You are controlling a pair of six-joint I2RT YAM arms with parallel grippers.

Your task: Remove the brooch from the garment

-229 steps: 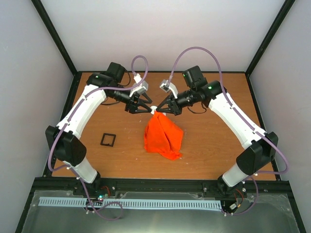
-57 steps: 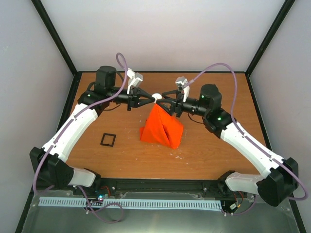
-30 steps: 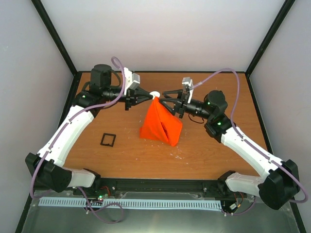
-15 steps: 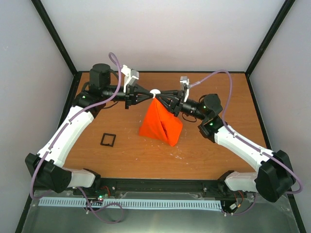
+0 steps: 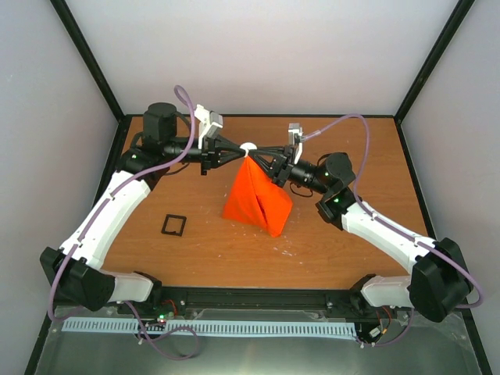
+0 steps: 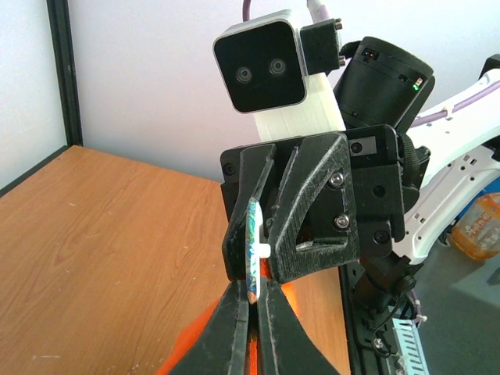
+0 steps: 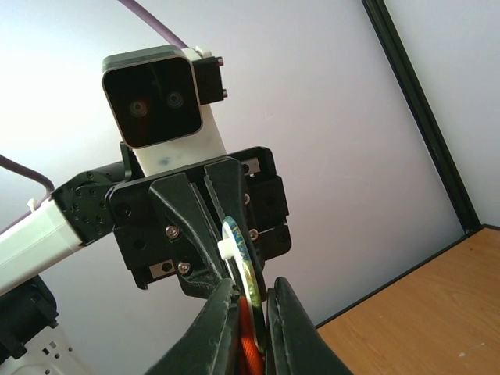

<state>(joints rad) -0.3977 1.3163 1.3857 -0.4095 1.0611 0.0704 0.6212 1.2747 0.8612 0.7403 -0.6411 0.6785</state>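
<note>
The orange garment (image 5: 258, 199) hangs in a peak above the wooden table (image 5: 195, 258), lifted by the round white brooch (image 5: 248, 147) at its top. My left gripper (image 5: 241, 151) and right gripper (image 5: 257, 153) meet tip to tip at the brooch. In the left wrist view my left gripper (image 6: 254, 305) is shut on the edge of the brooch's thin disc (image 6: 251, 246), with orange cloth (image 6: 199, 348) below. In the right wrist view my right gripper (image 7: 251, 312) is shut on orange cloth (image 7: 247, 348) right behind the disc (image 7: 237, 254).
A small black square frame (image 5: 173, 225) lies on the table to the left of the garment. Black frame posts and pale walls close in the back and sides. Each wrist view is filled by the other gripper's fingers (image 6: 312, 203) and camera.
Since 7.6 s ago both grippers have lifted the garment's top higher and come together tip to tip. In the last half second the right arm shifted slightly; the grips look unchanged.
</note>
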